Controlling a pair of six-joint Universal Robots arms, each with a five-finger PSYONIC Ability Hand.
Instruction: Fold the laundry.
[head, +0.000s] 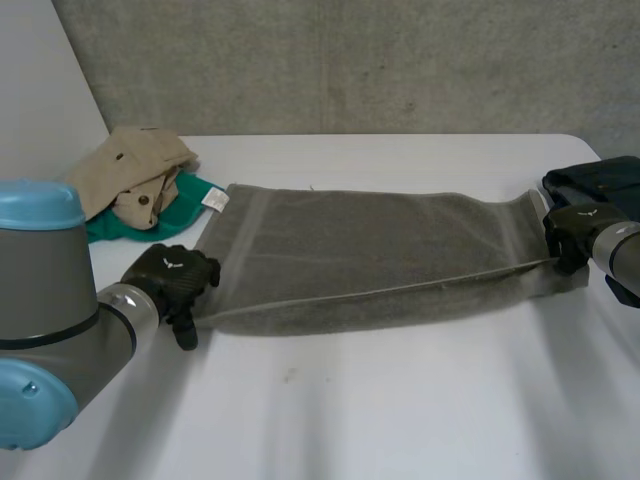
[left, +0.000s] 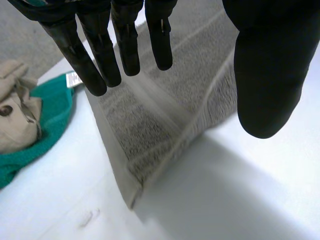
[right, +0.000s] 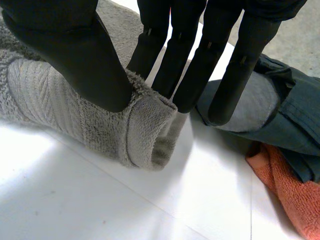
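Firmly, the straight fingers (right: 185, 75) of the right hand (head: 570, 232) press toward its thumb (right: 75, 55), pinching the doubled-over end of the long grey terry towel (head: 370, 250) between them. That end bunches into a thick rolled fold at the fingertips. Just beside these fingers lies a dark blue-grey garment (right: 300, 110), and a piece of orange towelling cloth (right: 290, 190) lies against it on the white bench (head: 400, 400).

At the other end, the fingers (left: 95, 65) of the left hand (head: 172, 275) are straight and spread well away from its thumb (left: 270, 75), gripping nothing. They hang above the towel's near left corner, which lies flat on the bench. The towel stretches across the bench between the two hands, its near edge turned up in a narrow strip that stops short of the far edge. Beyond the left hand, near the towel's far left corner, a crumpled beige buttoned garment (head: 130, 170) rests on a green cloth (head: 190, 200) with a white label (head: 214, 200).
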